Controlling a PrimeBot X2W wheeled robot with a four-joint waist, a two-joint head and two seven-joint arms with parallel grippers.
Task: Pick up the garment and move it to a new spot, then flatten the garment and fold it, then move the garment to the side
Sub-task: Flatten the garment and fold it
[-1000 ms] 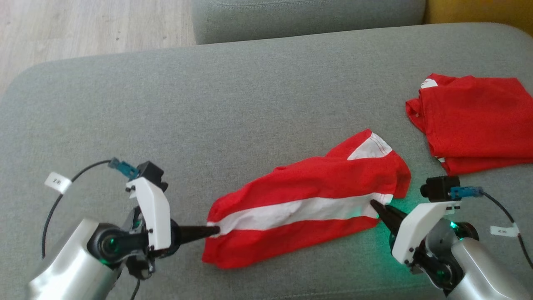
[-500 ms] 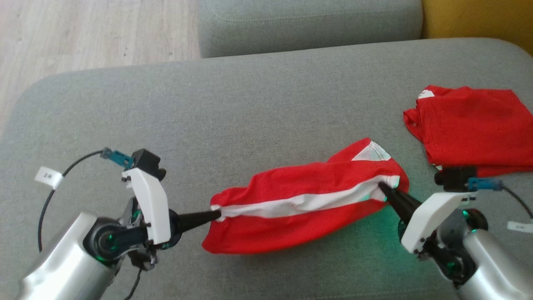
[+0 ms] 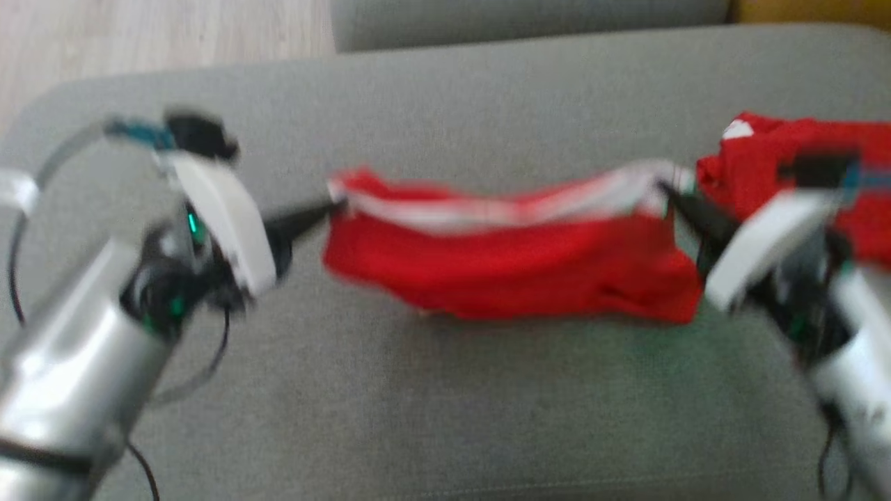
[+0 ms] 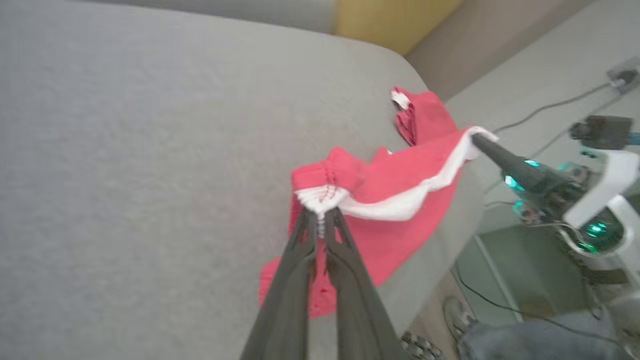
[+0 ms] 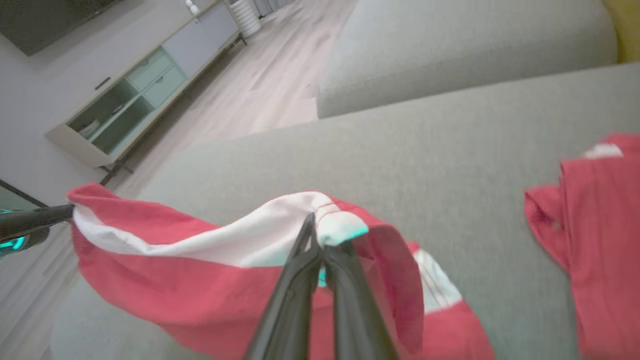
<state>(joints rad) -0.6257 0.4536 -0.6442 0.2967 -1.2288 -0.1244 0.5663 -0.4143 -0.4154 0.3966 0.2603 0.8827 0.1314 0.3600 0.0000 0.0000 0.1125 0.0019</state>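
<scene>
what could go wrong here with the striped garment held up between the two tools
1. The left tool and right tool each pinch only a small bit of white stripe on the garment, so an end might slip free.
2. The cloth sags bunched between them and may land creased on the couch.
3. The right tool looks close to the other red garment and could drag it.

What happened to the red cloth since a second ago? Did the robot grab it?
Yes. The left end effector and right end effector pinched shut on the two ends of the red and white garment and lifted it. It now hangs stretched between them. The folded red garment stayed put on the grey cushion.
</scene>
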